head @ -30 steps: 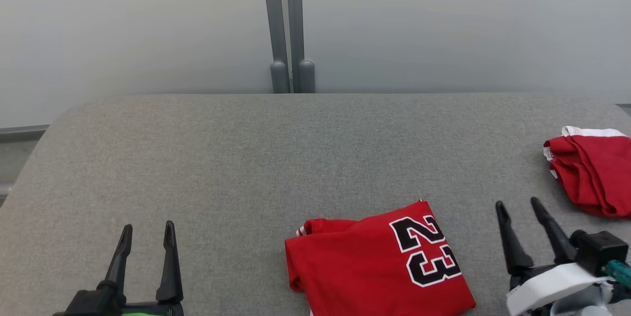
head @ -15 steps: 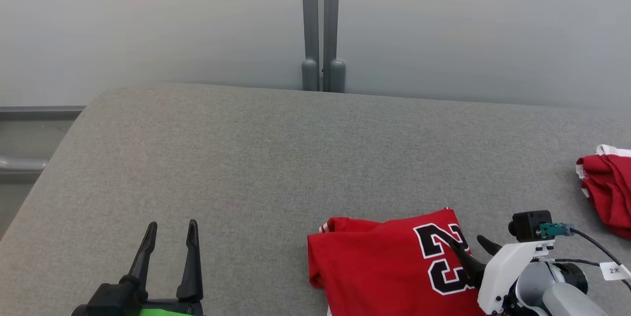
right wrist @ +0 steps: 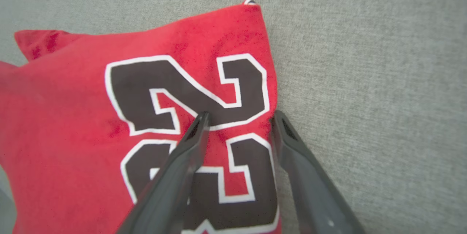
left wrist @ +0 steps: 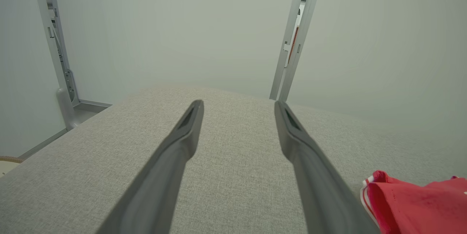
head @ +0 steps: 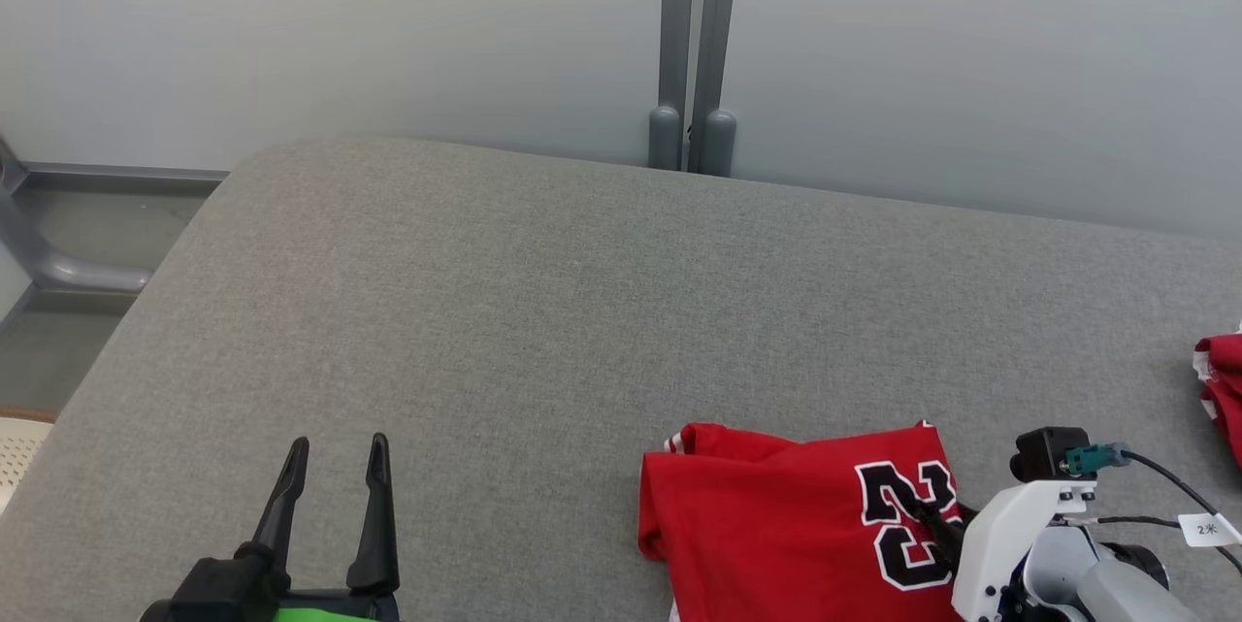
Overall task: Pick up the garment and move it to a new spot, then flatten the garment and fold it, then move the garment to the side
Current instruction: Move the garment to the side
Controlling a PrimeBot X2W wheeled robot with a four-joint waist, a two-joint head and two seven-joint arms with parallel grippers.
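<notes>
The garment [head: 776, 515] is a folded red jersey with a black and white "23". It lies at the near right of the grey table [head: 485, 311]. My right gripper [head: 936, 517] points down onto its right edge. In the right wrist view the gripper [right wrist: 239, 115] is open: one finger presses on the number and the other stands at the jersey's [right wrist: 73, 99] hem, with a strip of cloth between them. My left gripper [head: 335, 447] hovers open and empty over bare table at the near left. In the left wrist view the gripper [left wrist: 239, 104] has the jersey's corner [left wrist: 412, 204] at its lower right.
Another bundle of red and white cloth [head: 1223, 379] lies at the table's right edge. Two grey posts [head: 694, 49] stand against the pale wall behind the table. The table's rounded left corner drops to the floor, where a white perforated object [head: 19, 447] shows.
The head camera has turned, shifting the picture. My right gripper has gone from beside the jersey onto its right edge, tipped downward, its fingers drawing closer together. The left gripper has stayed put.
</notes>
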